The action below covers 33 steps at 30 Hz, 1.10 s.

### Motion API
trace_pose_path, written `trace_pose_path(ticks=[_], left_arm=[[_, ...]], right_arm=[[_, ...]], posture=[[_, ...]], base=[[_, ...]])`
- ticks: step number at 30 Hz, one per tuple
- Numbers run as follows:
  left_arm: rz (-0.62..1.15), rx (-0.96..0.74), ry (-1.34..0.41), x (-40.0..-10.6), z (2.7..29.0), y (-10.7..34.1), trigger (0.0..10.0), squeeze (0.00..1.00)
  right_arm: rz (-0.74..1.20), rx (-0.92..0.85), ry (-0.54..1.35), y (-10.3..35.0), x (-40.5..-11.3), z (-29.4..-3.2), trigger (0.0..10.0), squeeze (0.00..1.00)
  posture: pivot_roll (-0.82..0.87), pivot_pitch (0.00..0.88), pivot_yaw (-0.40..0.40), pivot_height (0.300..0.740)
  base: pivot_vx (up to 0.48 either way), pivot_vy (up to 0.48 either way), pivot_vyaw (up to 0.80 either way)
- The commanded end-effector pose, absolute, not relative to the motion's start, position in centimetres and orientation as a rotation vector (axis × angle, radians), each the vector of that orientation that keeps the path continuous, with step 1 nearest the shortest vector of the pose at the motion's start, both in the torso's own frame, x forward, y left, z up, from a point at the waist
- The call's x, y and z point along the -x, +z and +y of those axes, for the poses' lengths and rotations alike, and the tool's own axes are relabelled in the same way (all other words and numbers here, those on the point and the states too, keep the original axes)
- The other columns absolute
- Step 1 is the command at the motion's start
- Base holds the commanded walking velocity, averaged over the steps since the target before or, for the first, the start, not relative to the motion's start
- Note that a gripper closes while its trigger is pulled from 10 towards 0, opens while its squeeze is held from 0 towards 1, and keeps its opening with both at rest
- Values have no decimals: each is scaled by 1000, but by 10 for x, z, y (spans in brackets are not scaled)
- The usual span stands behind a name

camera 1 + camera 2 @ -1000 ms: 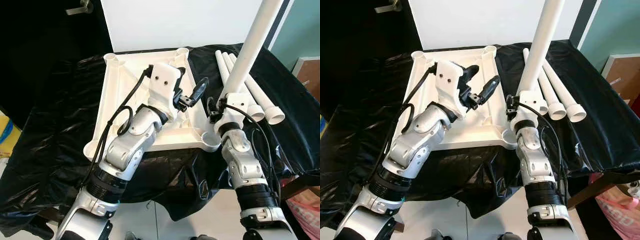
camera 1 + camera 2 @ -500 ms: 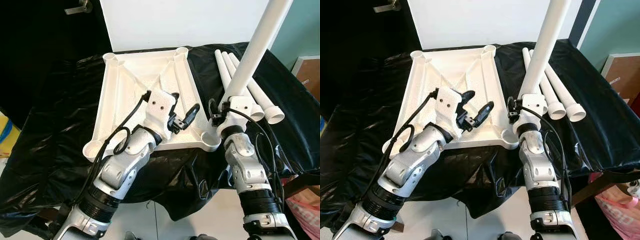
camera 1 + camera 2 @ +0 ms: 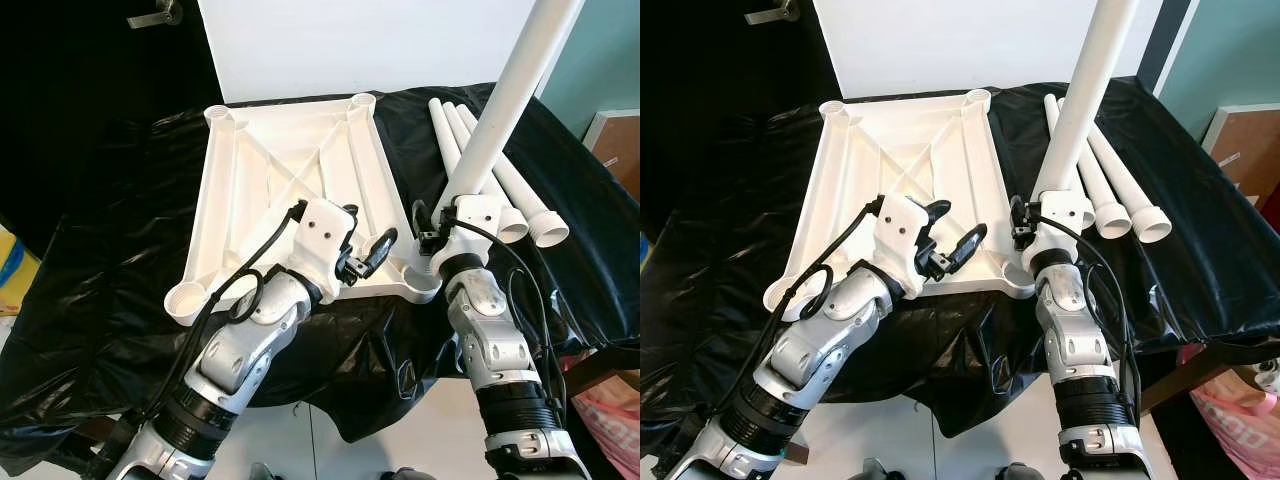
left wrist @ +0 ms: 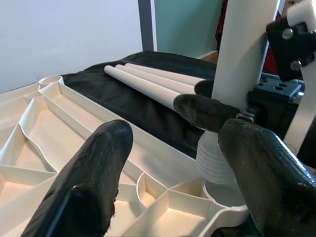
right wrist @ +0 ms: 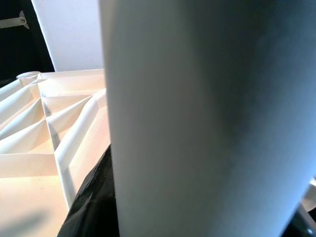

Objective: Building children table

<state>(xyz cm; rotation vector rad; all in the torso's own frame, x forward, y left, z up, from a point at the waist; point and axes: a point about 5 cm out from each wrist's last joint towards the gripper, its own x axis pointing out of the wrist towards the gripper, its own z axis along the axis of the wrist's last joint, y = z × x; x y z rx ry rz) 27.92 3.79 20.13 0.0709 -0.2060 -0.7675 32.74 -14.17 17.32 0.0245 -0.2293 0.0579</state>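
The white children's tabletop [image 3: 260, 170] lies upside down, ribs up, on a table draped in black sheet. My right gripper [image 3: 434, 226] is shut on a long white leg [image 3: 505, 100] and holds it nearly upright. The leg's ribbed lower end [image 4: 215, 158] sits at the near right corner socket [image 4: 224, 193]. One black finger [image 4: 207, 111] of the right gripper wraps the leg just above that end. My left gripper [image 3: 366, 248] hovers open over the tabletop's near right part, just left of the leg, with nothing between its fingers.
Three spare white legs [image 3: 505, 185] lie side by side on the black sheet [image 3: 110, 260] right of the tabletop. A white panel [image 3: 360, 45] stands behind the table. A pink bag [image 3: 610, 415] sits on the floor at the near right, a brown box [image 3: 620, 140] farther back.
My left arm has drawn back from the tabletop's middle towards its near right edge and dropped lower. The right gripper still holds the leg at the corner socket.
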Motion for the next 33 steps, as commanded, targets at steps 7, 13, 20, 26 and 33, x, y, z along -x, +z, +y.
trace_pose_path(ticks=[7,13,20,26,33], left_arm=[[-149,-103,-973,-264,35,189,10000,0],[-137,-100,-981,-262,35,187,10000,0],[-130,-106,-997,-260,35,185,10000,0],[-129,-108,-1000,-260,36,185,10000,0],[-105,-86,-1059,-254,34,183,10000,0]], right_arm=[[-237,-39,84,170,-325,-140,10000,0],[-237,-34,83,170,-327,-142,10000,0],[-244,-21,82,172,-328,-146,10000,0],[-247,-20,79,172,-327,-148,10000,0],[-251,-12,97,172,-325,-147,10000,0]], posture=[[-40,97,26,740],[-42,88,22,740],[-58,92,31,740],[-68,99,30,740],[-87,104,30,740]], base=[[0,0,0],[0,0,0],[0,0,0],[0,0,0],[0,0,0]])
